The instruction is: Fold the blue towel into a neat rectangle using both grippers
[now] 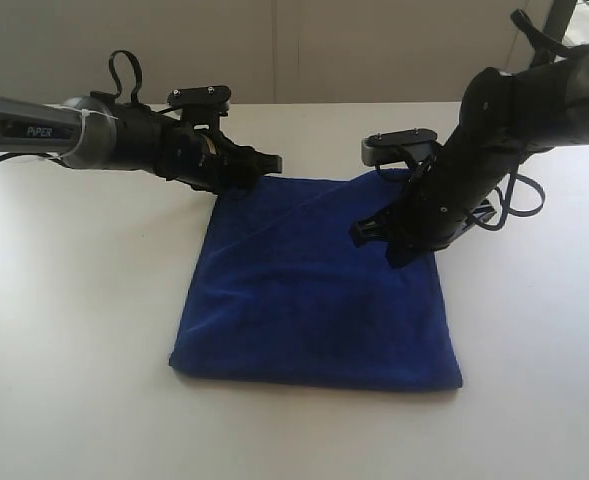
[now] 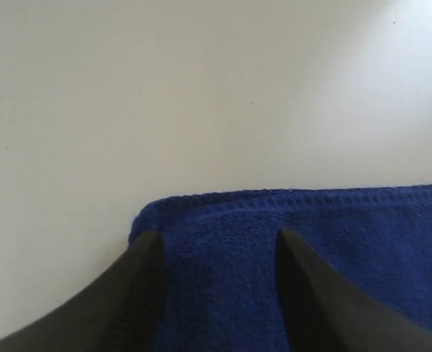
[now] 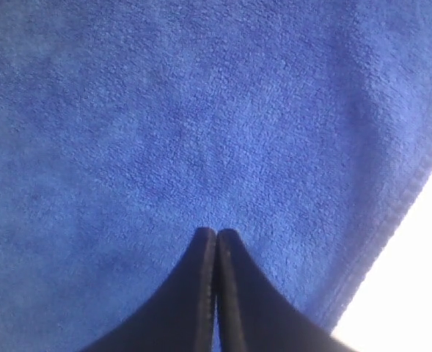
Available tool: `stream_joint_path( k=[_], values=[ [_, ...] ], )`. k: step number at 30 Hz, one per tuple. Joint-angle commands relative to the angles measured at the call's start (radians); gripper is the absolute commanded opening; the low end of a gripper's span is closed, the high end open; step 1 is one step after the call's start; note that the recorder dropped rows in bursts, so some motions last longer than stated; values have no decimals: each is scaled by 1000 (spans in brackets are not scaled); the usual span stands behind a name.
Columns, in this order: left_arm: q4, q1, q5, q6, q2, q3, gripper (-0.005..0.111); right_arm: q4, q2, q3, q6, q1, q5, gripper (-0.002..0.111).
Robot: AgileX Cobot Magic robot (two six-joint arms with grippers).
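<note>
The blue towel (image 1: 314, 290) lies flat on the white table as a roughly square folded layer, with a diagonal crease near its far edge. My left gripper (image 1: 270, 163) hovers at the towel's far left corner. In the left wrist view it (image 2: 216, 248) is open, its dark fingers (image 2: 144, 257) straddling the towel (image 2: 348, 242) just inside the hemmed corner. My right gripper (image 1: 360, 234) is low over the towel's far right part. In the right wrist view it (image 3: 216, 236) is shut, tips pressed together with nothing between them above the terry cloth (image 3: 164, 110). No white label shows.
The white table (image 1: 74, 300) spreads on all sides of the towel, and a pale wall (image 1: 324, 50) runs behind its far edge. In the right wrist view the towel's hemmed edge (image 3: 406, 198) and a strip of bright table (image 3: 421, 293) lie beside my fingers.
</note>
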Motion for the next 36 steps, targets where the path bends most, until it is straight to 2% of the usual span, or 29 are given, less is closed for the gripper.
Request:
stream_joint_path(
  k=[1, 3, 6, 8, 14, 15, 16, 17, 19, 36],
  values=[
    [-3, -1, 4, -11, -1, -5, 51, -3, -14, 2, 4, 0, 5, 0],
    [-2, 1, 4, -11, 3, -5, 44, -3, -14, 2, 4, 0, 5, 0],
    [-2, 1, 4, -11, 8, -5, 23, -3, -14, 2, 4, 0, 5, 0],
    [-2, 1, 4, -16, 5, -5, 20, -3, -14, 2, 4, 0, 5, 0],
    [-2, 1, 20, -11, -52, -5, 22, -3, -14, 2, 4, 0, 5, 0],
    [-2, 1, 27, -11, -54, -5, 27, -3, -14, 2, 4, 0, 7, 0],
    [-2, 1, 36, -11, -52, -5, 40, -3, -14, 2, 4, 0, 7, 0],
    [-2, 1, 45, -9, -50, -5, 46, -3, -14, 2, 4, 0, 7, 0],
    [1, 1, 56, -9, -46, -5, 52, -3, -14, 2, 4, 0, 7, 0],
    [1, 1, 44, -11, -3, -5, 51, -3, -14, 2, 4, 0, 11, 0]
  ],
)
